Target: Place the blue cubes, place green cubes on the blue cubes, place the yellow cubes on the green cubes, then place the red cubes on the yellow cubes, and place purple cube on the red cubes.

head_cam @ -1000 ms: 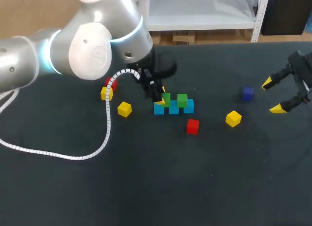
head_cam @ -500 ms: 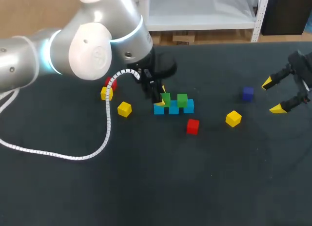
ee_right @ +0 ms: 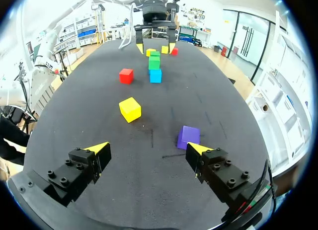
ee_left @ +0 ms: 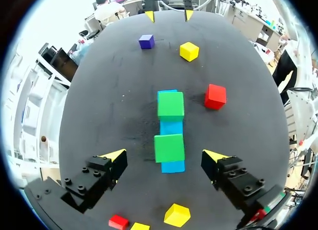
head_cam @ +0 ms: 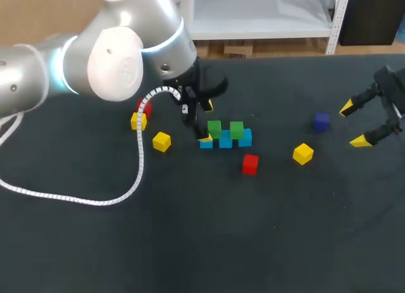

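Note:
Three blue cubes (head_cam: 225, 141) lie in a row mid-table, with two green cubes (head_cam: 214, 128) (head_cam: 236, 128) on top. My left gripper (head_cam: 207, 121) hangs open just over the row's left end; in the left wrist view its gripper (ee_left: 164, 155) has fingertips wide on either side of the nearer green cube (ee_left: 169, 147), touching nothing. My right gripper (head_cam: 354, 123) stands open at the far right, with the purple cube (ee_right: 189, 136) just ahead of its gripper (ee_right: 147, 148). Yellow cubes (head_cam: 161, 141) (head_cam: 138, 121) (head_cam: 303, 153) and red cubes (head_cam: 250, 164) (head_cam: 144, 107) lie loose around.
A white ribbed cable (head_cam: 136, 173) from my left arm loops across the table's left side. The table's dark top (head_cam: 209, 242) stretches bare toward the front edge.
My left gripper has opened wide, letting go of the left green cube, which stays on the blue row. The gripper has risen slightly. The right arm has not moved.

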Robot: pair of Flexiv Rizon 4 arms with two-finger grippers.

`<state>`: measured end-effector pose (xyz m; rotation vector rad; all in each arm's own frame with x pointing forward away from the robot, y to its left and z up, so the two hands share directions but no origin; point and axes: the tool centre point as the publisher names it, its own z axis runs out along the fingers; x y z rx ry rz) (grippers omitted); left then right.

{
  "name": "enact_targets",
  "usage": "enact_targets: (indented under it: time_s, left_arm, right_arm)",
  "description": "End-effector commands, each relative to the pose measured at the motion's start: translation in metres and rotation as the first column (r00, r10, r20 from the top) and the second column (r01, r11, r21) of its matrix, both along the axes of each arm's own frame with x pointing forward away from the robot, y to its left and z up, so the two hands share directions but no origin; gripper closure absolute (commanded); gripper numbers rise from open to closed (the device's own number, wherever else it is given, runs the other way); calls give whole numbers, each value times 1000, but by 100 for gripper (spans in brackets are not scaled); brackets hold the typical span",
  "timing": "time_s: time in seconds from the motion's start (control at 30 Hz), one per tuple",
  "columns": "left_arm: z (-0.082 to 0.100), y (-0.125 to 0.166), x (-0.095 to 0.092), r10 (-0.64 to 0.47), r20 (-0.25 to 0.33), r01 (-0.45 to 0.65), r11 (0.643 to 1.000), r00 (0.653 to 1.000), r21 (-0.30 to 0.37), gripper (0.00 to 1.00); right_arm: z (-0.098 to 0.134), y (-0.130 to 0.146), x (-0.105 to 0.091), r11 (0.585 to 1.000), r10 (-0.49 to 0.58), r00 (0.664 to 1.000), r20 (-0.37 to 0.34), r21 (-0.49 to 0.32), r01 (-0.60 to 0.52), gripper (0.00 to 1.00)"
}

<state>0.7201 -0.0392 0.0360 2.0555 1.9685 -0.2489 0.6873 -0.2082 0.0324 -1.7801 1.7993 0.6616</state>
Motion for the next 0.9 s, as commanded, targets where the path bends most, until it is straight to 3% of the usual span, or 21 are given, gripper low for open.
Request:
enact_targets:
  time_s: [0.03,0.43,0.9]
  left_arm:
    - [17,13,-8,0,18,1,999,1000,-34,0]
    - [64,79,-33,70,-17,-72,974,997,-216,0]
    - [92,162,-51,30,3,-28,961,1000,-275,0]
  right_arm:
    - [0,0,1,1000,1,1000,0,2,-1,0]
    - [0,0,1,1000,1,1000,0,2,-1,0]
    - [0,0,1,1000,1,1000,0,2,-1,0]
